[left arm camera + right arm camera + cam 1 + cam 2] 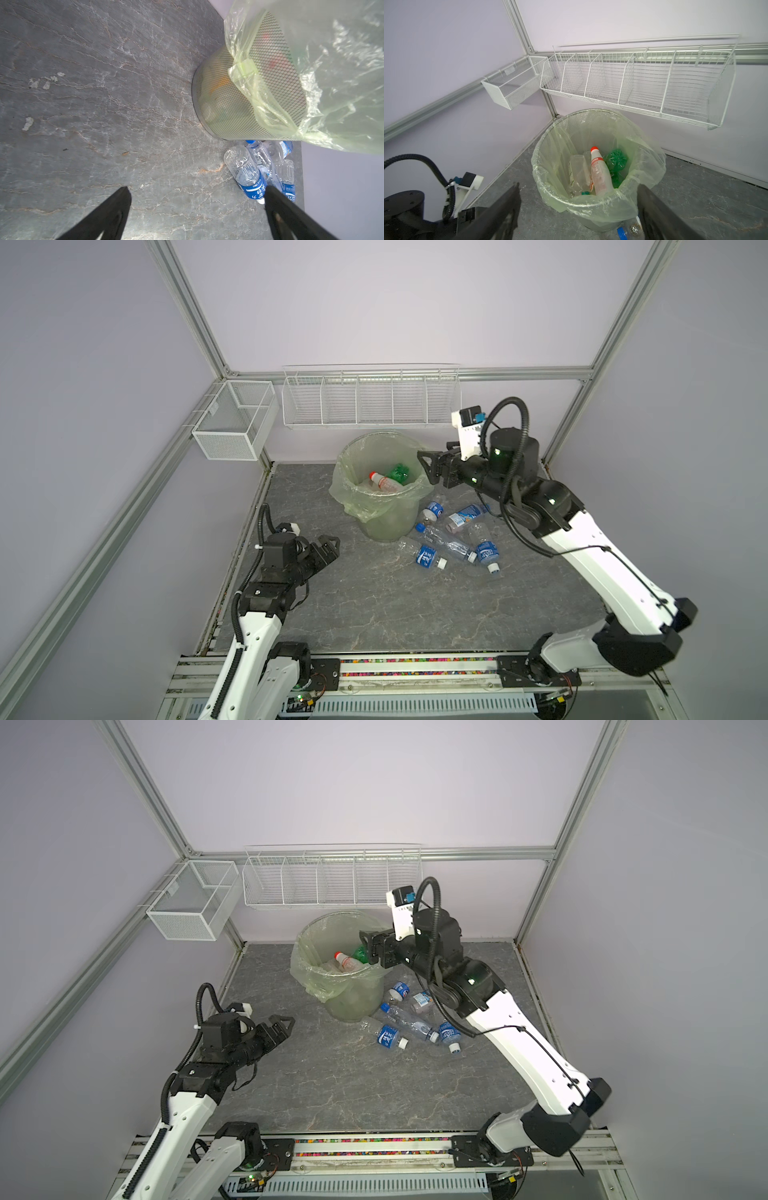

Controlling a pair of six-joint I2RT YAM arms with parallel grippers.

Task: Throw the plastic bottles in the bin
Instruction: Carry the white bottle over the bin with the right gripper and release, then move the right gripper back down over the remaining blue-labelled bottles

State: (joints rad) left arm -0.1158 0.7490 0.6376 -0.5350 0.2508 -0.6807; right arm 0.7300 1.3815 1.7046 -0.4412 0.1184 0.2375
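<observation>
Right gripper point(424, 467) hangs released and empty at the bin point(390, 524) rim, red-capped bottle point(384, 482) lying inside below.

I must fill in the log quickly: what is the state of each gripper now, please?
Left gripper: open, holding nothing.
Right gripper: open, holding nothing, fingers over the rim of the bin.

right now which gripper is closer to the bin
Right. The right gripper is open by the bin, at its rim's right side; the left gripper is open, lower, well apart to its left.
</observation>
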